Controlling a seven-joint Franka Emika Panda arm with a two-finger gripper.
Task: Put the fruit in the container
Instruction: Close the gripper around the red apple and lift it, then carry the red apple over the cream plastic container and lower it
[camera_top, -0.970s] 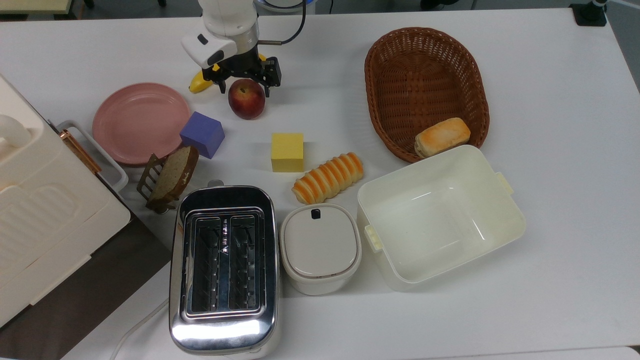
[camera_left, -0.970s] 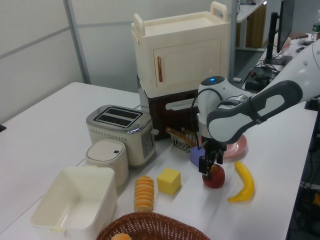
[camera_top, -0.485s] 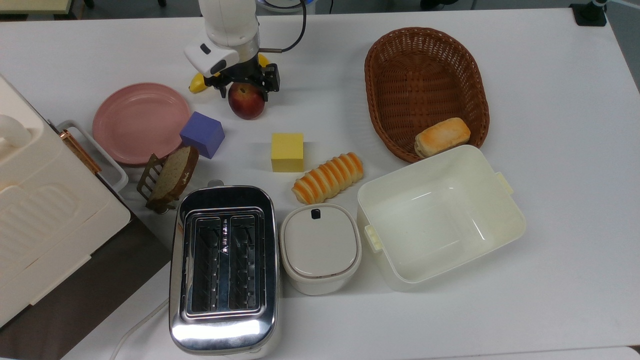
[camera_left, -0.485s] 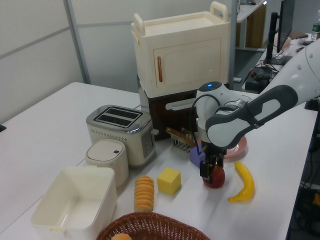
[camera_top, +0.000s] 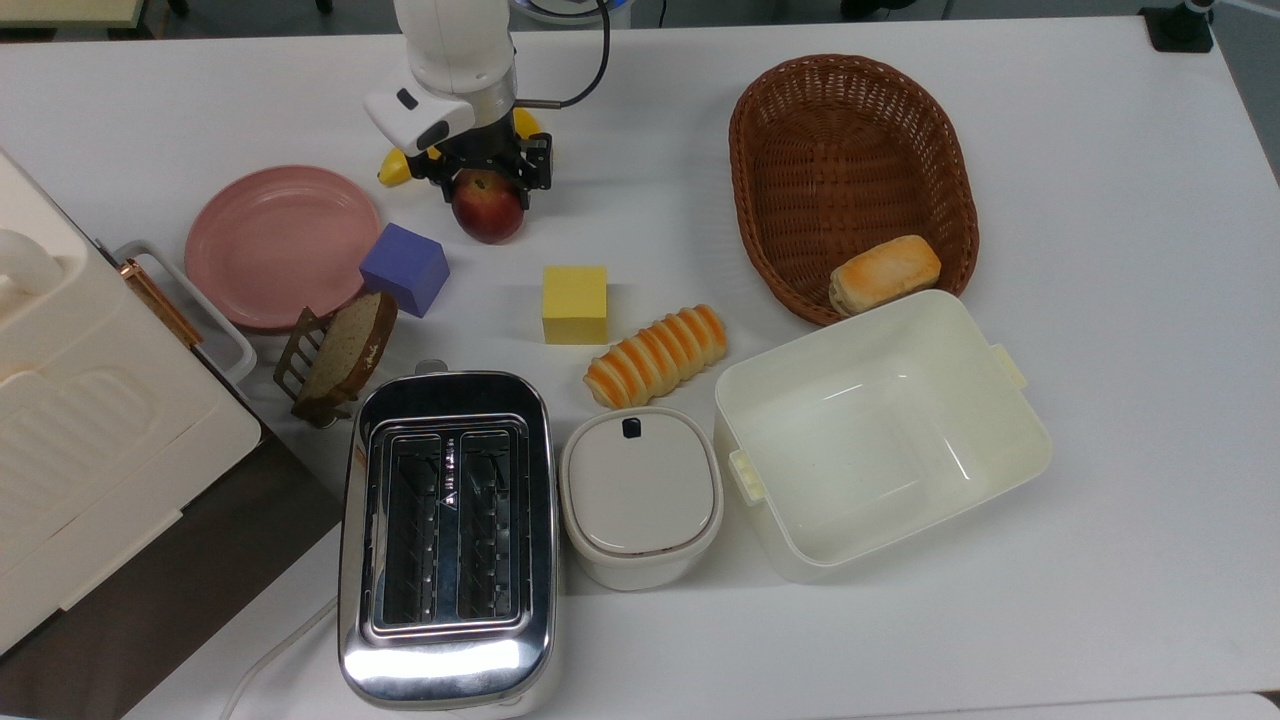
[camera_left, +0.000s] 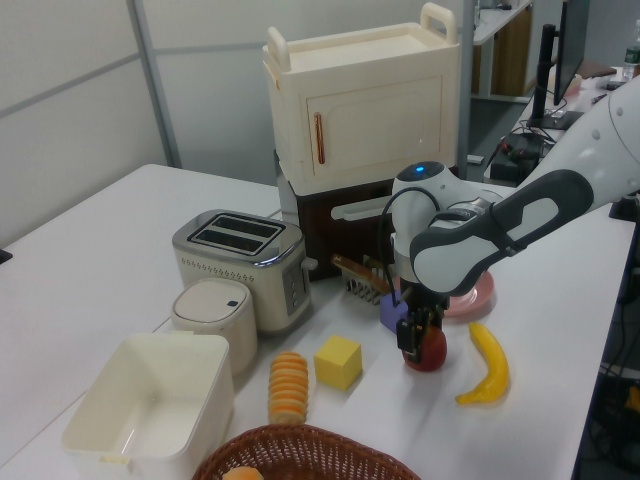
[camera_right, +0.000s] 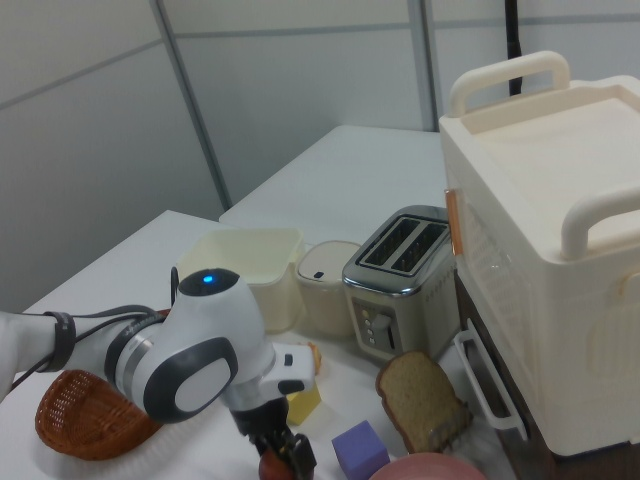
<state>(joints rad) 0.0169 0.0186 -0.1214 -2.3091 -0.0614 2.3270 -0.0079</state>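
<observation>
The fruit, dark red with a yellowish patch and a stem dimple, rests on the white table near the far edge in the top view. My gripper has come down over it, one black finger on each side, shut on the fruit. The left view shows the fruit under the gripper, beside the banana. The right view shows the gripper low at the bottom edge with the fruit partly hidden. The container, a cream-white tub, stands open at the top view's lower right, also seen as the container.
A banana lies behind the gripper. Pink plate and purple cube lie left of the fruit in the top view; yellow cube and a ridged bread roll lie between fruit and tub. A wicker basket holds a bun. Toaster and lidded pot stand left of the tub in the top view.
The gripper has come down over the fruit and its fingers have drawn in against its sides. The fruit has shifted slightly on the table.
</observation>
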